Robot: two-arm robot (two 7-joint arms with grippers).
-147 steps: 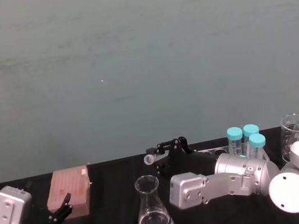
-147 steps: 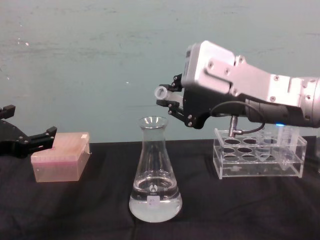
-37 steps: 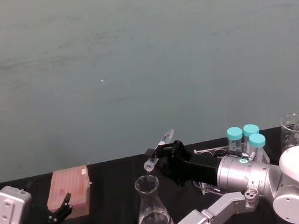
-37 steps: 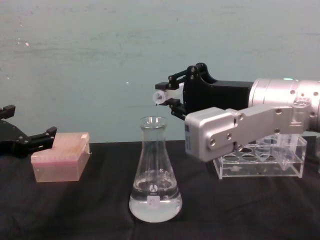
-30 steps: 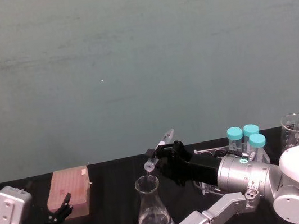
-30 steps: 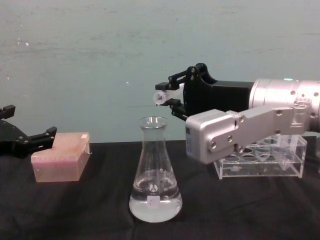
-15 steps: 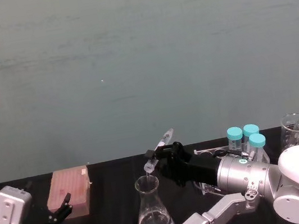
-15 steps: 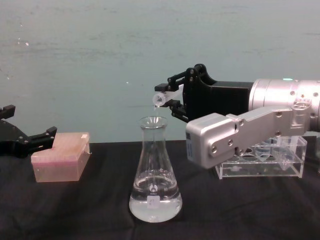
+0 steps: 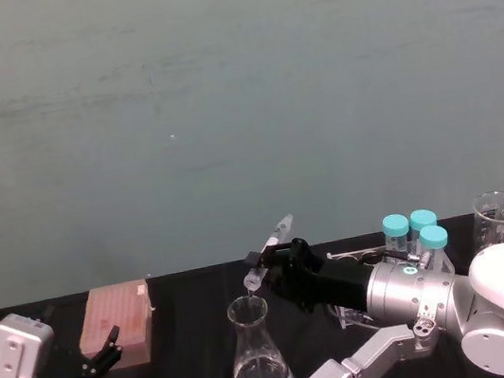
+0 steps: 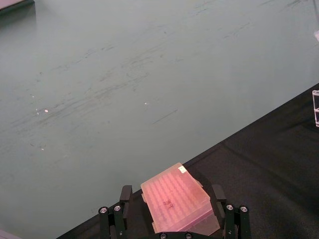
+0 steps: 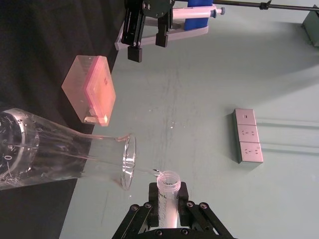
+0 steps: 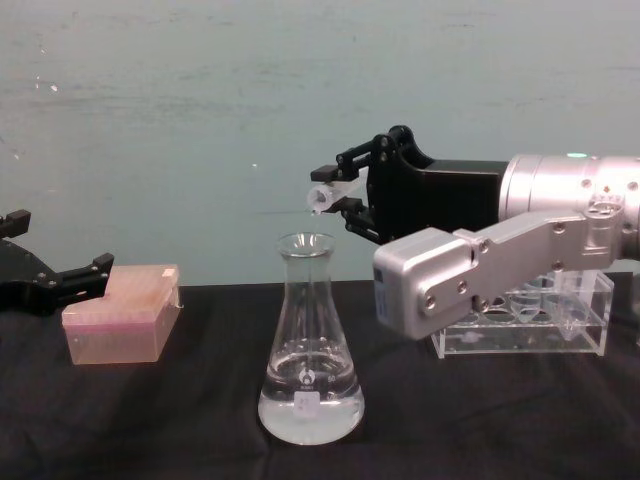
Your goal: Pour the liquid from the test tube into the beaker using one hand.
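At far left, my left gripper (image 9: 96, 357) rests parked and spread open over the black-covered table (image 12: 180, 420). It holds nothing, and its fingers point at a pink box (image 12: 120, 315) lying just beside it. The left wrist view shows the two fingers apart with the box seen between them, farther off.

At centre stands the beaker (image 12: 310, 350), a tall conical flask, upright on the cloth. Clear liquid (image 12: 310, 415) fills its wide base, and a small white label sits low on the glass.

Just above the flared rim, my right gripper (image 12: 333, 190) is clamped around the test tube (image 11: 168, 191), reaching in from the right. The tube is tilted, its open mouth lowest and facing the beaker's mouth, its closed end raised toward the wall. Mouth and rim are close but apart. In the right wrist view a thin glinting line runs from the tube's lip toward the rim. I cannot tell whether it is a thread of liquid, nor how much remains inside the tube.

To the right, behind my silver forearm, a clear acrylic rack (image 12: 520, 320) sits on the table. Teal-capped tubes (image 9: 412, 231) stand upright near it, and a spouted glass vessel (image 9: 496, 217) stands farthest right.
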